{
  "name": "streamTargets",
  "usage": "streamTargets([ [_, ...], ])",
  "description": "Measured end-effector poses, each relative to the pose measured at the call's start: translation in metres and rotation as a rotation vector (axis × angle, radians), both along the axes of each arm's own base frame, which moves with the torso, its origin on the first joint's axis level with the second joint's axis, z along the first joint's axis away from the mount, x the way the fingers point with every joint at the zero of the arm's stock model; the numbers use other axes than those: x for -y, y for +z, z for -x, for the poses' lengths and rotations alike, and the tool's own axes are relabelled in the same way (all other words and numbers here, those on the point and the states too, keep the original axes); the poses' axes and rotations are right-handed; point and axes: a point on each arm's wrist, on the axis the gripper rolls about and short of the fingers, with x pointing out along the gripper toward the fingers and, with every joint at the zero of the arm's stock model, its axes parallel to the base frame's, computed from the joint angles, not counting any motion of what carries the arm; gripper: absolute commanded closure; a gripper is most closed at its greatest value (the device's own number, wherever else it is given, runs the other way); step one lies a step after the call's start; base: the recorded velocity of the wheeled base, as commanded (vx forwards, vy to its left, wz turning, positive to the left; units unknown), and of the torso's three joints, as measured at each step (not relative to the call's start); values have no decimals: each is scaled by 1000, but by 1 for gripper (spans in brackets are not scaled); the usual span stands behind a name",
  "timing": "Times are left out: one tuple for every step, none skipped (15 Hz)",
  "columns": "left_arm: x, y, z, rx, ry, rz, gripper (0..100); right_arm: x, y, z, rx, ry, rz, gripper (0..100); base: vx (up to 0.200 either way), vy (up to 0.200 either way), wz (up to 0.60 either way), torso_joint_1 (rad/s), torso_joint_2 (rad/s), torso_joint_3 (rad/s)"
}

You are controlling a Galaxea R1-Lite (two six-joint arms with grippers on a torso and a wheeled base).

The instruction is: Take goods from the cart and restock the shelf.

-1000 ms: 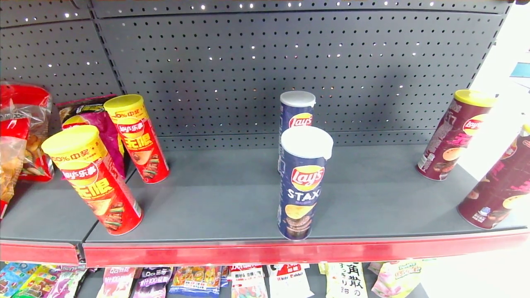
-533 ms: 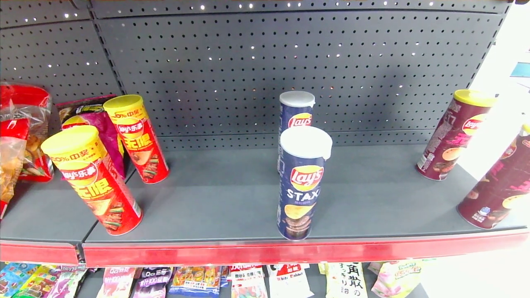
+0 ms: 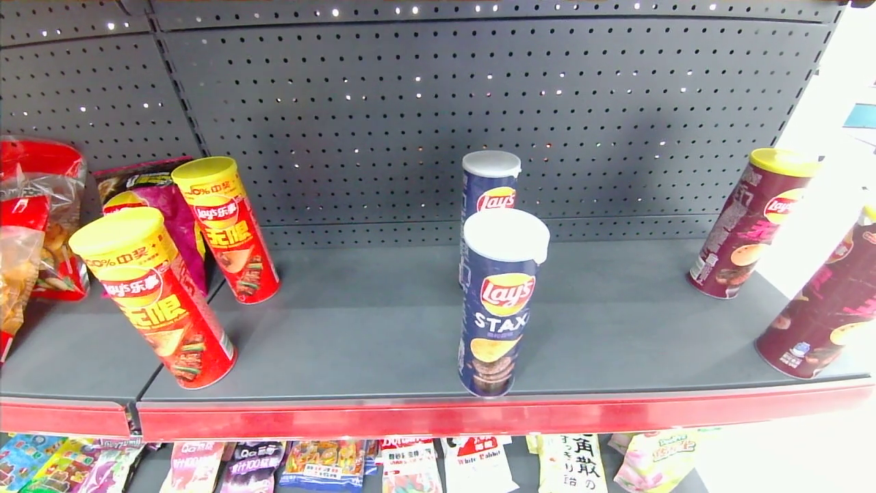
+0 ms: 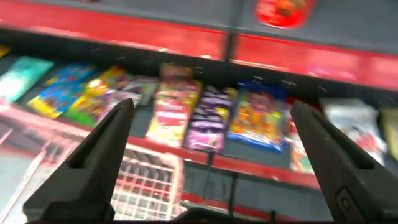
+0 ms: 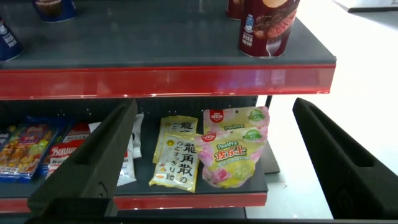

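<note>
The grey shelf [image 3: 383, 329] with a red front lip carries upright chip cans. Two navy cans [image 3: 499, 301] stand one behind the other at the middle, two red cans [image 3: 161, 301] at the left, and two maroon cans [image 3: 753, 222] at the right. My left gripper [image 4: 211, 107] hangs open and holds nothing, facing the snack bags [image 4: 211, 118] of the lower shelf, with the white wire cart [image 4: 149, 186] below it. My right gripper [image 5: 214, 106] is open with nothing in it, before the shelf's red lip [image 5: 168, 81], with a maroon can [image 5: 267, 25] above it.
Snack bags [image 3: 34, 219] crowd the shelf's far left. Free floor lies between the red and navy cans and between the navy and maroon cans. A perforated back panel [image 3: 410, 109] closes the rear. Yellow and pink pouches [image 5: 233, 152] lie on the lower shelf.
</note>
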Motion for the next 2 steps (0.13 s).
streamTargets([
  [0,0,0,-4,1,-13,0,0,0,0,0,0,0,0,0,0,0,0,0,0],
  [0,-1,0,-11,-4,-43,0,0,0,0,-1,0,0,0,0,0,0,0,0,0],
])
